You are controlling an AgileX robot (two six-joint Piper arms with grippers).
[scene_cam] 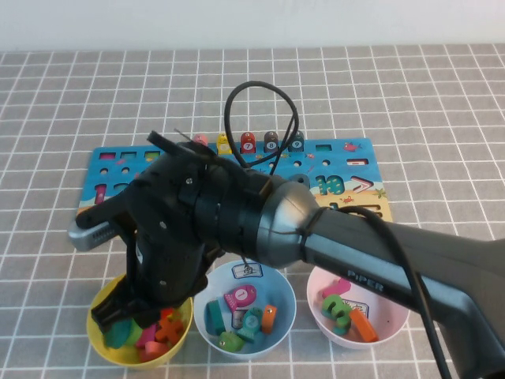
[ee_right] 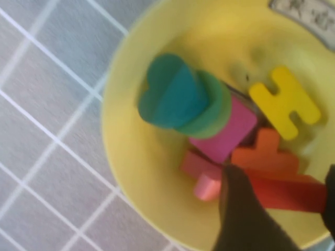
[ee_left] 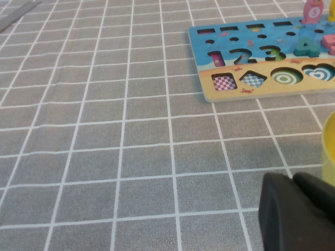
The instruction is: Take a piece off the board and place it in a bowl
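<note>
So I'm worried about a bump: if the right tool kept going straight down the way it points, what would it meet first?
Probably the pieces in the yellow bowl, below the red bar held between the right tool's fingers; depth is unclear.

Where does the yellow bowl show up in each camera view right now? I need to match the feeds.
High view: yellow bowl at front left of the table, under the right gripper, left of the blue bowl.
Left wrist view: only a yellow sliver of its rim at the edge, beside the left gripper.
Right wrist view: it fills the picture, holding coloured pieces.
Shared landmark: the bowl's own yellow rim.
</note>
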